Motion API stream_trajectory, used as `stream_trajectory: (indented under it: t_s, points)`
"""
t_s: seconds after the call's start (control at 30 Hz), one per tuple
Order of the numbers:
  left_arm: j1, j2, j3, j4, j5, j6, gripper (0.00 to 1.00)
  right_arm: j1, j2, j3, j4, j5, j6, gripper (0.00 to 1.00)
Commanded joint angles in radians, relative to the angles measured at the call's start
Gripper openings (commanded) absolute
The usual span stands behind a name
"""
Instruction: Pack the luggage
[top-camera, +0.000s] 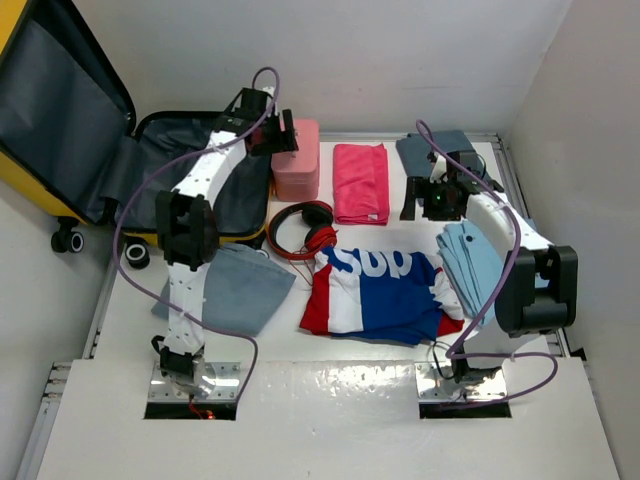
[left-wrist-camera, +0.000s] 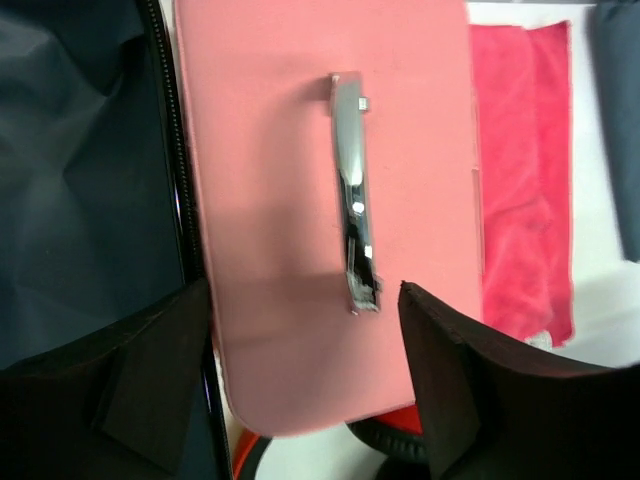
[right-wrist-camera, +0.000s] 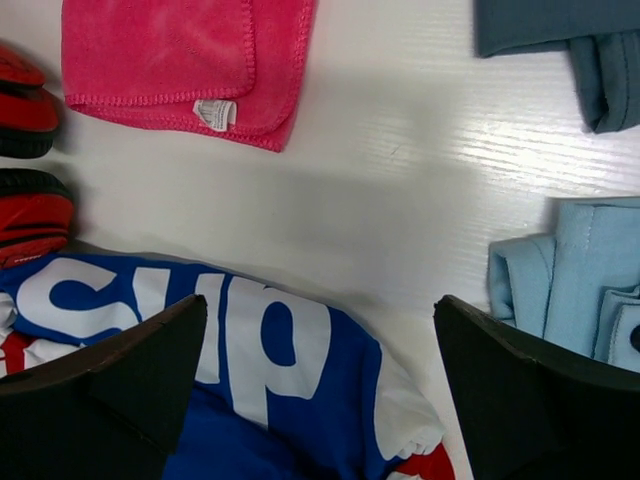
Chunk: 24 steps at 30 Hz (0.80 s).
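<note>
The luggage lies open at the far left: a yellow shell with dark grey lining, nothing visible inside. My left gripper hovers open over a small pink case with a metal handle. Its black fingers are above the case, not around it. My right gripper is open above the white table, over the top right corner of a blue, white and red shirt. Nothing is held.
A pink towel lies right of the pink case. Red headphones sit in front of it. A light blue folded garment, a dark blue-grey one and a grey-blue cloth lie around.
</note>
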<state>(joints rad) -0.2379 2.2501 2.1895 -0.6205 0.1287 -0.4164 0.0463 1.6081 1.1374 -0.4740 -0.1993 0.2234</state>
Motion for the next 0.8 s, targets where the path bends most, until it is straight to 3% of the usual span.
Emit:
stream_trajectory:
  t_s: [0.0,0.2,0.57,0.77]
  points:
    - [-0.012,-0.006,0.069,0.031,0.0,-0.019,0.77,-0.002,0.01,0.048,0.014,0.027,-0.019,0.94]
    - [-0.012,0.042,0.111,0.062,0.038,-0.019,0.64,-0.002,0.009,0.044,0.018,0.037,-0.025,0.94]
    - [-0.031,0.031,0.087,0.107,0.028,-0.01,0.63,-0.002,0.012,0.045,0.02,0.046,-0.025,0.94]
    - [-0.031,0.063,0.078,0.117,0.04,-0.01,0.51,-0.002,0.022,0.065,0.02,0.046,-0.03,0.94]
